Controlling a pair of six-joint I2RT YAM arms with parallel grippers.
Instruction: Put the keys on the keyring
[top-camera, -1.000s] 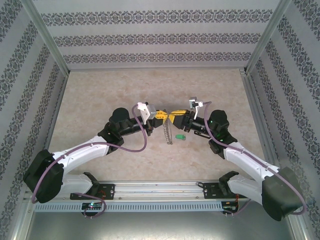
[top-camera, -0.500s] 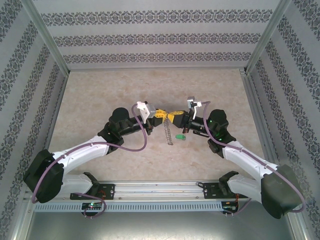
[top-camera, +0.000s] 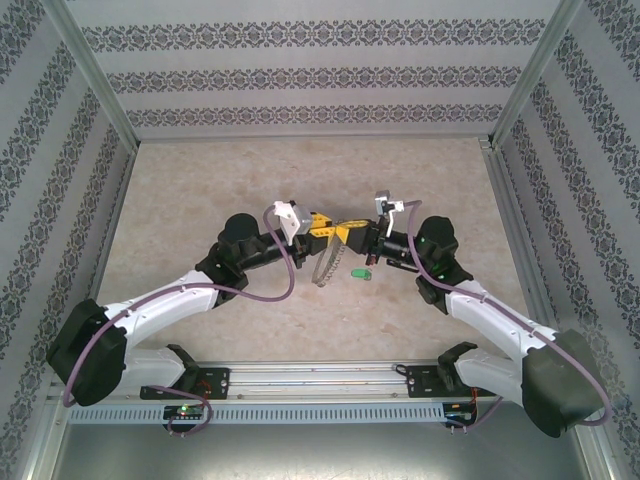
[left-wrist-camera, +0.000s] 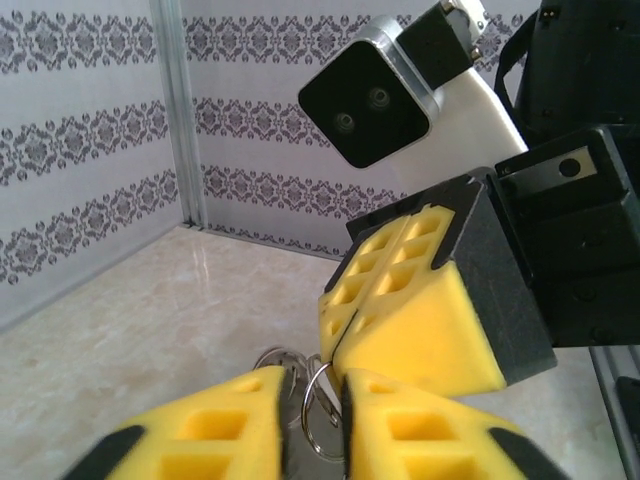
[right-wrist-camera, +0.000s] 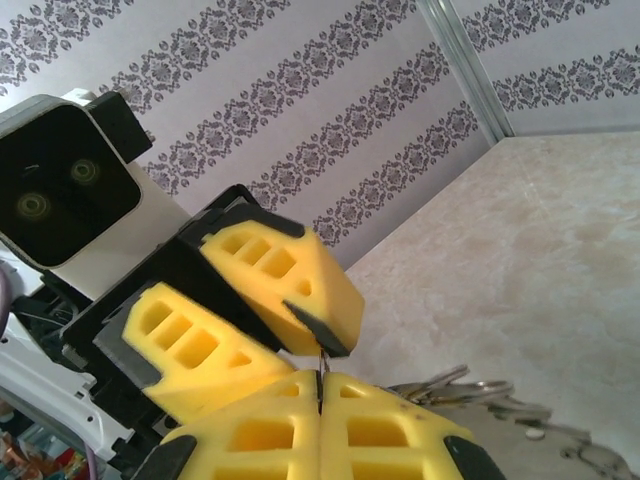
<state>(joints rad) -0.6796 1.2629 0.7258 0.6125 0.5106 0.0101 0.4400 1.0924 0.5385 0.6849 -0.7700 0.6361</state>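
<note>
So you've got both claws nose to nose right over the keyring (top-camera: 322, 265), which hangs tilted just under them, clear of the table (top-camera: 200, 180). Your right claw (top-camera: 348, 236) sits on the keyring's right. Its yellow pads are pressed tight together, and from the right wrist view a thin bit of wire pokes out of the seam, so it looks clamped on the keyring. Your left claw (top-camera: 322, 226) is on the keyring's left with its fingers (left-wrist-camera: 200, 430) a little apart. From the left wrist view you can see the keyring's loops (left-wrist-camera: 318, 420) through that gap. The green key (top-camera: 360, 272) lies flat on the table, just right of the keyring's lower end, not touching it and with nothing holding it.
</note>
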